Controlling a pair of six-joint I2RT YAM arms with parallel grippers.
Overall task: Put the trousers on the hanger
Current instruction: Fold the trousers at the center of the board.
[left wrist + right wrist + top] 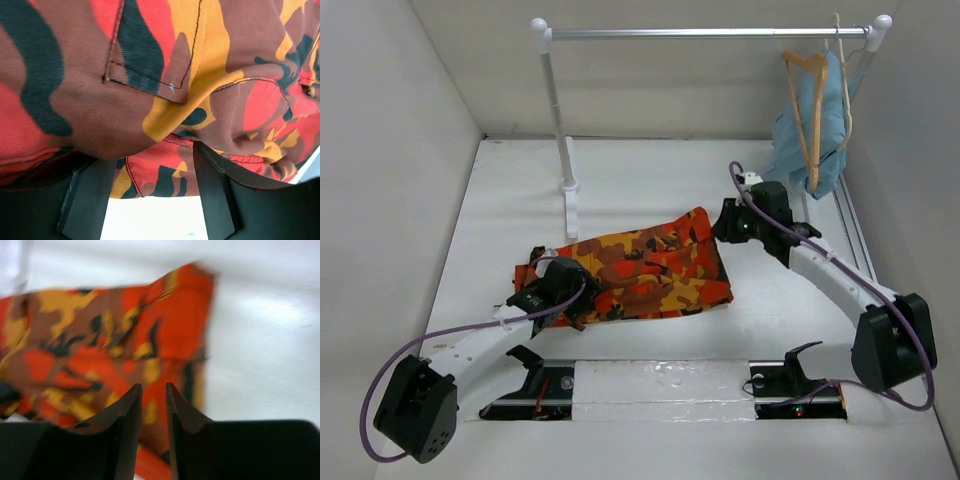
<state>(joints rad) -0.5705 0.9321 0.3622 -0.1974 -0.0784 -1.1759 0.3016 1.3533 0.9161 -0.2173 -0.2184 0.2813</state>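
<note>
The white bench fills the walled enclosure. A white clothes rack stands on it toward the back, its metal rail running to the right wall.

The trousers lie crumpled and roughly flat on the bench in front of the rack's foot, between the 2 arms. They are not on any hanger.

A light blue garment hangs at the right end of the rail. The hanger hangs there too, turned edge-on against the blue cloth and well apart from the trousers. A paler hanger hangs just beside it, and I cannot tell which of the 2 carries the garment.

The left hand sits low at the trousers' left end. Its wrist view shows the hand with its fingers spread wide and camouflage cloth bulging over their tips, with bare bench below.

The right hand is at the trousers' upper right corner. Its wrist view is blurred. There the hand has its fingers drawn almost together, leaving a narrow slit with nothing between them, and the cloth lies beyond.
</note>
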